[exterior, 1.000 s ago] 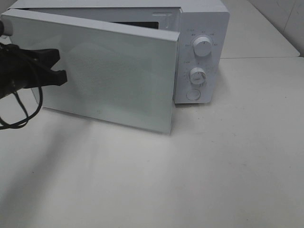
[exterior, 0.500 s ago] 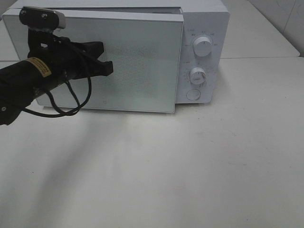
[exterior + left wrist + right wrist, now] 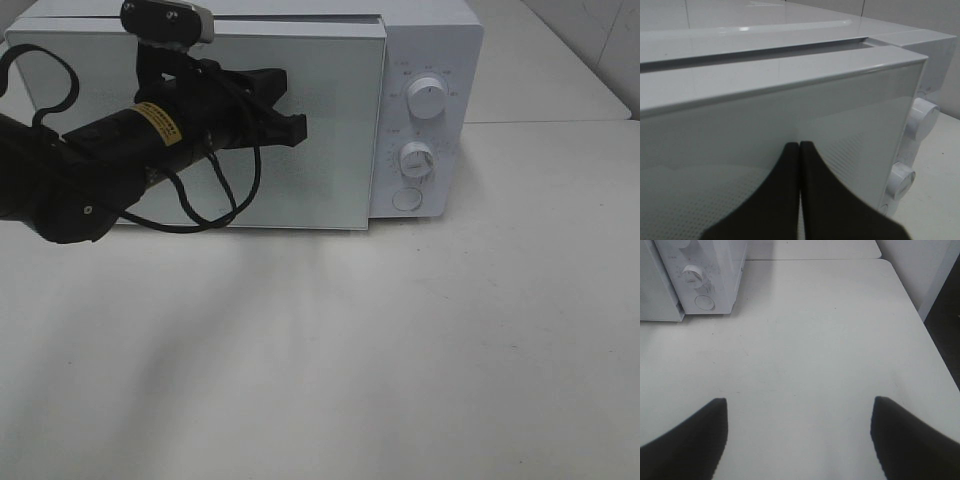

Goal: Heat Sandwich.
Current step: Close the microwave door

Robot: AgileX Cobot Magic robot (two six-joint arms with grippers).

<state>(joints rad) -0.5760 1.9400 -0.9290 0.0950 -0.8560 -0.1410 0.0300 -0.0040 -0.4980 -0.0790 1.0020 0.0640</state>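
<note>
Pinched together on left gripper (image 3: 297,128), tips at the almost-flush microwave door (image 3: 335,150); spread wide on right gripper (image 3: 799,401), above broad table (image 3: 420,340) surface.

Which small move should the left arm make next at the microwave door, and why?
Probably push the shut left gripper gently against the microwave door: a dark seam shows along its top edge, so it has not latched.

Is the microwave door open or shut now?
Nearly shut: the microwave door stands slightly proud of the control panel, left claw at its glass. Latching: not yet.
</note>
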